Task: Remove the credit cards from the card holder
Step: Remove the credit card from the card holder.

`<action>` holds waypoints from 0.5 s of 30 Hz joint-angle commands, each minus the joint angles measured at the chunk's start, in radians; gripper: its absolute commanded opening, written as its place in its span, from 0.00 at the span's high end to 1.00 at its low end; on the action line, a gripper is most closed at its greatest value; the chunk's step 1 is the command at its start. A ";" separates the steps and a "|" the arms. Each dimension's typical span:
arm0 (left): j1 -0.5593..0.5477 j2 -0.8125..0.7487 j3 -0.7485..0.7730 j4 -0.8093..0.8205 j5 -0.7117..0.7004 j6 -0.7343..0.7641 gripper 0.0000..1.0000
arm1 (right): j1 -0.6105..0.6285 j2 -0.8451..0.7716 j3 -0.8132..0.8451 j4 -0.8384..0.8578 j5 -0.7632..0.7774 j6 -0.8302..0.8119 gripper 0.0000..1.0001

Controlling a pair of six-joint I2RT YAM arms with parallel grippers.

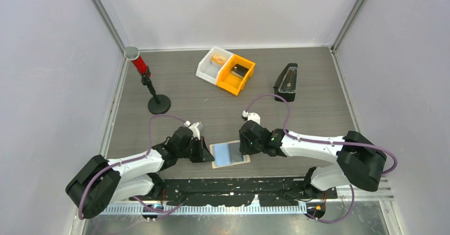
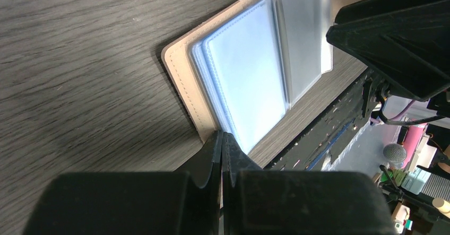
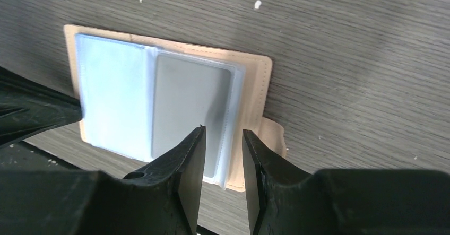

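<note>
Dark wood-grain table (image 1: 318, 107) carries the tan card holder (image 3: 257, 81), which lies open and flat near the front edge, between my two arms. Clear sleeves inside it show a light blue card (image 3: 111, 102) on one page and a silvery grey card (image 3: 191, 107) just beside it, both tucked in their sleeves. Its small tab (image 3: 273, 137) sticks out on the grey side. My right gripper (image 3: 223, 131) hovers over the grey card's near edge, fingers a little apart and holding nothing. My left gripper (image 2: 222, 138) has its fingers pressed together, tips at the holder's edge beside the blue card; whether they pinch a sleeve I cannot tell. Farther back stand a white bin (image 1: 211, 65) touching an orange bin (image 1: 237, 76), a black wedge-shaped case (image 1: 286, 82) on the right, and a red cylinder (image 1: 139, 65) on a black stand (image 1: 158, 104) on the left.
</note>
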 commanded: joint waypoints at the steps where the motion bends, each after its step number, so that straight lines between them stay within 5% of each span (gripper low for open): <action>1: 0.002 0.003 -0.005 0.046 0.012 -0.008 1.00 | 0.006 0.023 0.038 -0.015 0.060 -0.019 0.61; 6: 0.000 -0.003 -0.007 0.046 0.011 -0.010 1.00 | 0.006 0.044 0.036 -0.009 0.060 -0.024 0.66; 11: 0.001 -0.003 -0.007 0.045 0.012 -0.010 1.00 | 0.007 0.034 0.037 -0.009 0.068 -0.031 0.87; 15: 0.002 0.000 -0.007 0.045 0.012 -0.010 1.00 | 0.013 0.003 0.048 -0.029 0.091 -0.040 0.93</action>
